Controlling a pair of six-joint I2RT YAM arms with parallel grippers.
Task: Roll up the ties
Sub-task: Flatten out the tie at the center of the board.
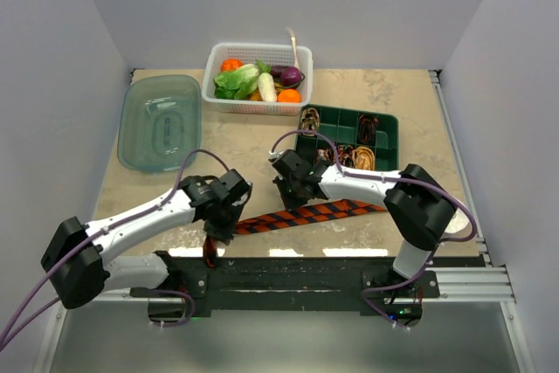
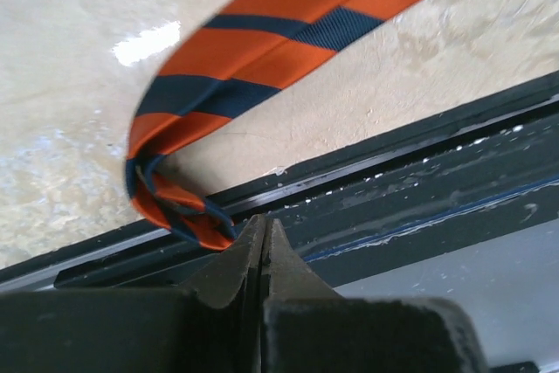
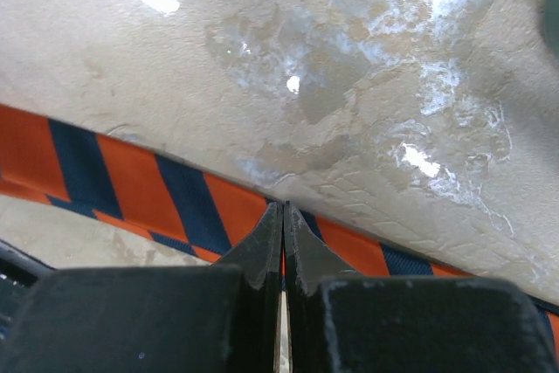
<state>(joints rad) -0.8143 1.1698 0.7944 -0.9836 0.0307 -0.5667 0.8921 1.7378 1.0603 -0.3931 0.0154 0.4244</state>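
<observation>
Obs. from above the bench.

**Position.** Orange-red and black diagonally striped fabric necktie [image 1: 306, 214] lies flat on the beige marbled bench [image 1: 244, 141], close to the near edge, approx. mid-width.

**L gripper** [image 2: 265, 231]: black fingers pressed together, no cloth seen betw. them. Tie's L end is doubled back into a small loose fold just beside the fingertips. Touching or a hair apart, can't tell. The fold overlaps the black metal rail [image 2: 419, 172] that runs along the near edge.

**R gripper** [image 3: 282, 211]: fingers together too, tips down at the tie's far-side edge, partway along its length. A thin orange sliver shows through the slit betw. the fingers. Can't tell if cloth is pinched or the tips only rest on it.

**Materials.**
- Tie: woven cloth w/ fine ribbed weave, matte, wide diag. bands, flat ribbon shape.
- Bench top: smooth, glossy, stone-look, w/ glare patches.
- Fingers: dark, rough-surfaced, wedge-shaped tips.

**Orientation.** Long axis runs L–R, roughly parallel to the near edge, angling slightly away from it toward the R. R end lies on the near side of the dark green plastic compartment tray [image 1: 389, 141], toward the bench's R edge. The tray holds brown and tan coiled ties [image 1: 362, 157] in its cells.
</observation>
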